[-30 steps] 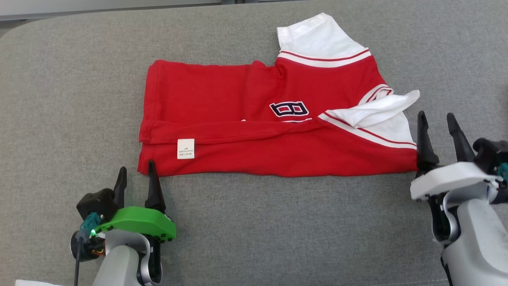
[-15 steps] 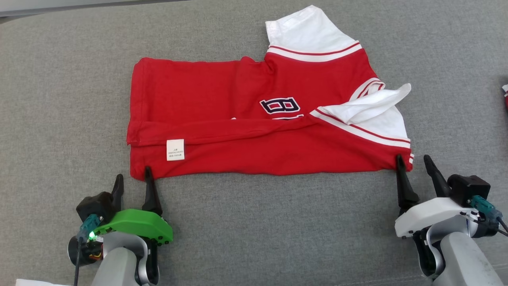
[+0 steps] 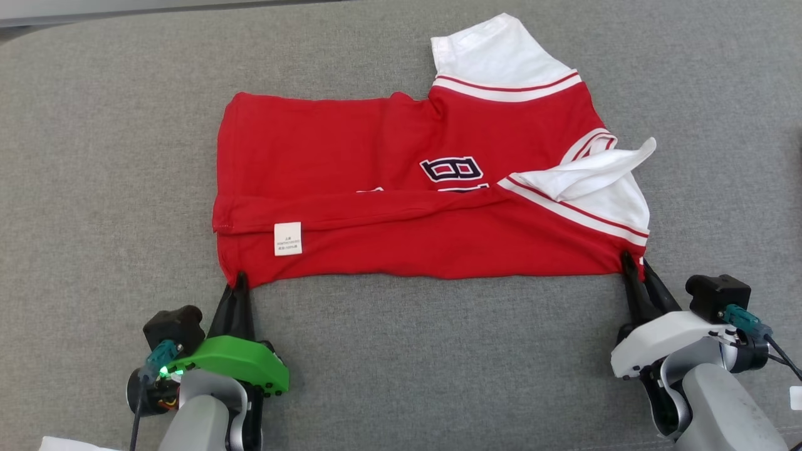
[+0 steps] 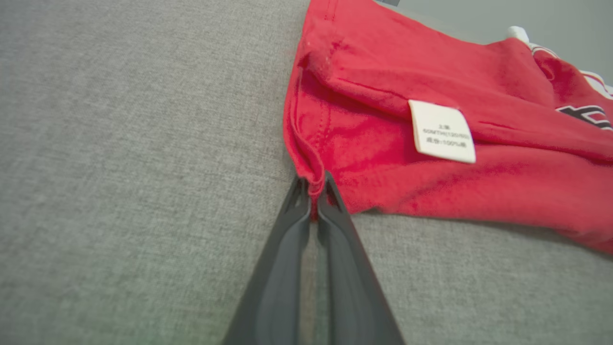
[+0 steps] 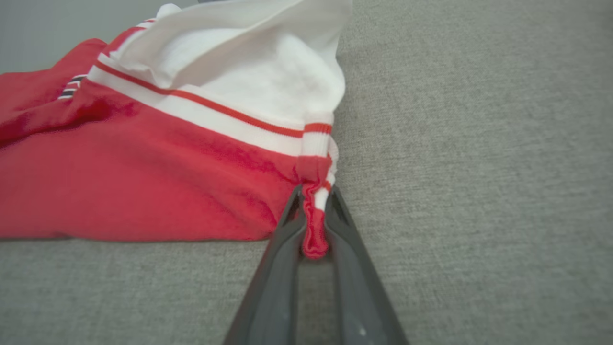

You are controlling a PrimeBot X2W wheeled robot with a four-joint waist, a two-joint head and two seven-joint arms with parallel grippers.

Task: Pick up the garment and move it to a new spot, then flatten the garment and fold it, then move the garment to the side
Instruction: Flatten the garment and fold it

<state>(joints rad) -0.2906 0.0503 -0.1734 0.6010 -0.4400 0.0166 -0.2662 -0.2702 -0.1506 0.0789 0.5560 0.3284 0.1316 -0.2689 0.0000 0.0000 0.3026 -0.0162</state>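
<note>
Pinched at near corners: red shirt (image 3: pixel 401 188), by left gripper (image 3: pixel 240 279) and right gripper (image 3: pixel 634 263), both clamped on cloth. Spread flat on grey cushion (image 3: pixel 401 363), near edge folded over. Probably left: more folding, moving aside.

The head camera looks steeply down on the whole garment (image 3: pixel 407 213) from above its near edge, at a middling remove. The left wrist camera sits low and very close at the garment's near left corner, facing across it; it shares the white care tag (image 4: pixel 443 132) with the head view. The right wrist camera sits likewise at the near right corner, sharing the white sleeve (image 5: pixel 268 91).
</note>
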